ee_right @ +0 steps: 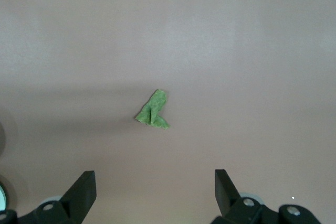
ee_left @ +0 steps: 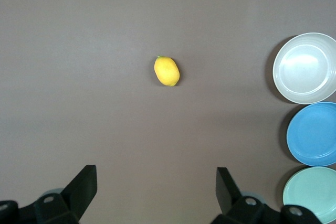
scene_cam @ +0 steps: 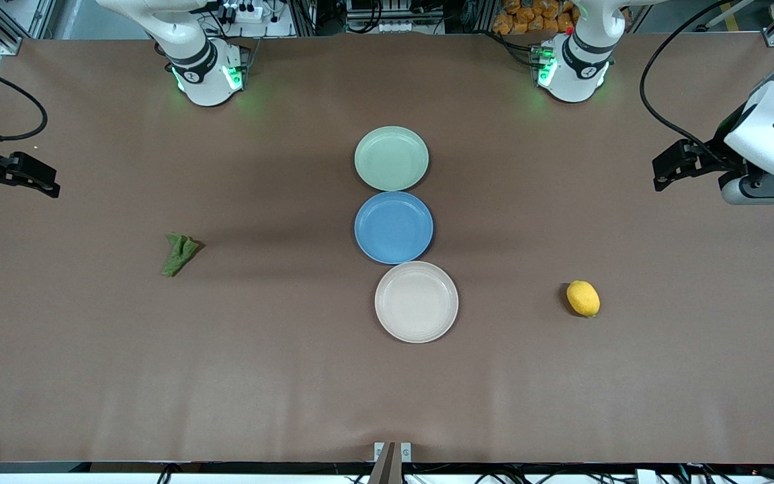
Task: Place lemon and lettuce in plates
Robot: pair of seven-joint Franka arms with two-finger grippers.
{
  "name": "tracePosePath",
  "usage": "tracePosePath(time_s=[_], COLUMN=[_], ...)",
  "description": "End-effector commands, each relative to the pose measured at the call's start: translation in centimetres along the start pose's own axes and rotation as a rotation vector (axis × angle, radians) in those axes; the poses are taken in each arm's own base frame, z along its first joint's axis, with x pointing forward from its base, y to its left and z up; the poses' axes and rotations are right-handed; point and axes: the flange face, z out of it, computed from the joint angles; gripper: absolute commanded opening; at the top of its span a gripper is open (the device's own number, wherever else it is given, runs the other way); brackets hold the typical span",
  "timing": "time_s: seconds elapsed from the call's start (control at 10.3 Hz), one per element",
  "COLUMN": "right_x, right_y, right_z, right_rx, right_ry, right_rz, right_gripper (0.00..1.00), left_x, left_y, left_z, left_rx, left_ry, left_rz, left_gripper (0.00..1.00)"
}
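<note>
- The right gripper hangs high over the right arm's end of the surface, its jaws spread wide and holding nothing.
- The lettuce lies loose on the surface toward that same end, well apart from every plate, so this half of the task has not begun.
- Mid-table, three plates stand in a line: the mint green plate nearest the bases, the blue plate touching it, then the beige plate nearest the front camera. All are bare.
- The lemon rests on the surface toward the left arm's end, about level with the beige plate, also unplaced.
- The left gripper hangs over that end, jaws wide and holding nothing.
- Only the wrist views show the jaw gaps plainly: the left wrist view frames lemon and plates, the right wrist view the folded lettuce alone.
</note>
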Motion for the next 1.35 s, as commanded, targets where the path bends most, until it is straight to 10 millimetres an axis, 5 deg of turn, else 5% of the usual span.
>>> tracePosePath(time_s=[0.0, 0.77, 1.06, 1.26], right_x=[0.2, 0.2, 0.2, 0.2], right_y=[-0.1, 0.0, 0.0, 0.1], right_z=[-0.2, -0.3, -0.3, -0.2], right_rx=[0.018, 0.020, 0.019, 0.020], right_ry=[0.005, 0.008, 0.008, 0.010], right_rz=[0.011, 0.012, 0.012, 0.015], right_gripper=[1.00, 1.00, 1.00, 1.00], left_x=[-0.6, 0.2, 2.8, 4.5], left_y=[-0.2, -1.1, -1.1, -1.5], left_z=[-0.5, 0.9, 6.5, 13.4], left_rx=[-0.004, -0.020, -0.033, -0.042], left_ry=[-0.005, -0.029, -0.056, -0.065], left_rz=[0.020, 0.008, 0.005, -0.014], left_gripper=[1.00, 1.00, 1.00, 1.00])
